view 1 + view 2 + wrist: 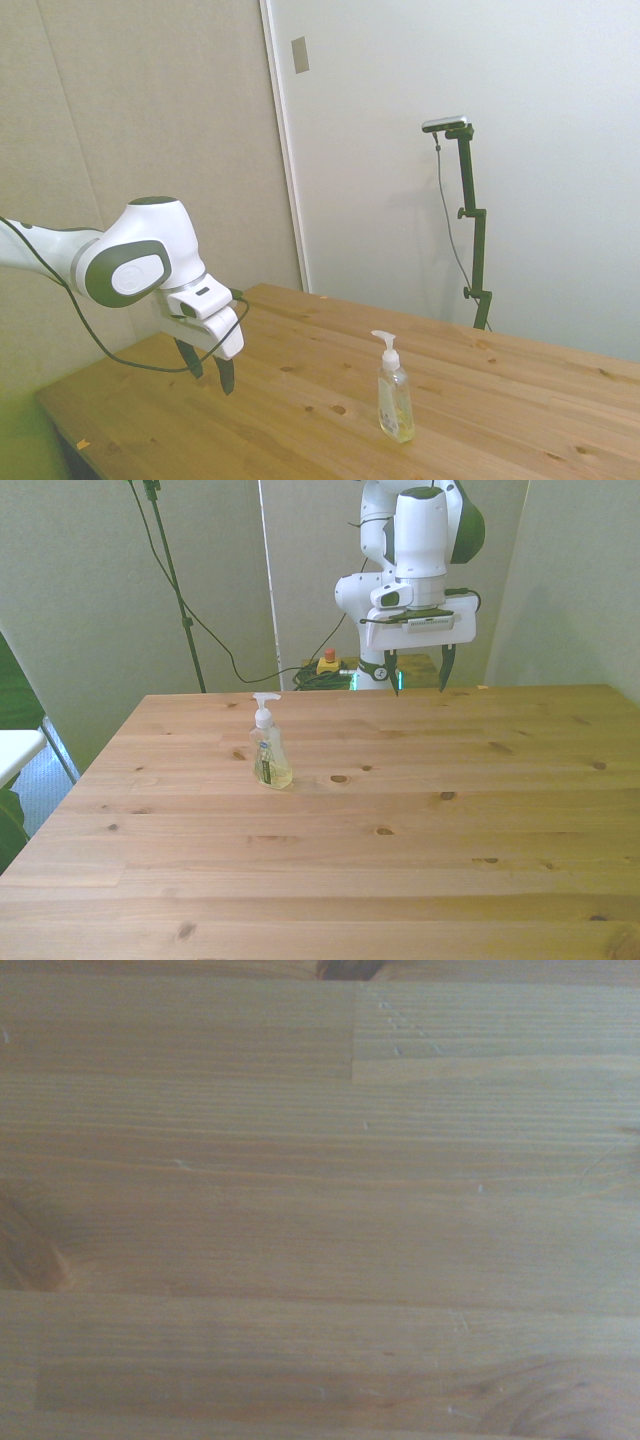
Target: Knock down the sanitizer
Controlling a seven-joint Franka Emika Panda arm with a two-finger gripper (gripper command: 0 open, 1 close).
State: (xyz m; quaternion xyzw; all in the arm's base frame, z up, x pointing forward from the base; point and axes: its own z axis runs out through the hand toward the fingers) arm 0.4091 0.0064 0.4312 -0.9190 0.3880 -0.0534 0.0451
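Sanitizer [270,748] stands upright on the wooden table [420,880], pump nozzle pointing toward the front view's right, pale yellow liquid filling roughly the lower part of the clear bottle. It sits alone w/ bare boards all round, so you can come at it from any side; nothing nearby to catch the fall.

Gripper [416,670] hangs above the table's far edge, fingers pointing down and spread wide, holding nothing. It's well apart from the bottle, toward the front view's right and farther back. Side view agrees: gripper [212,372] is off the boards, bottle [394,392] stands clear of it. Wrist view gives you only wood grain and knots, no bottle, so the cam is looking straight down at table [320,1210].

My read: task not yet begun. Approx plan is a sideways sweep at the pump head, high on the bottle, where a push tips easiest.

Count: 1 bottle, 1 arm, 1 gripper w/ 2 fingers, 1 table.
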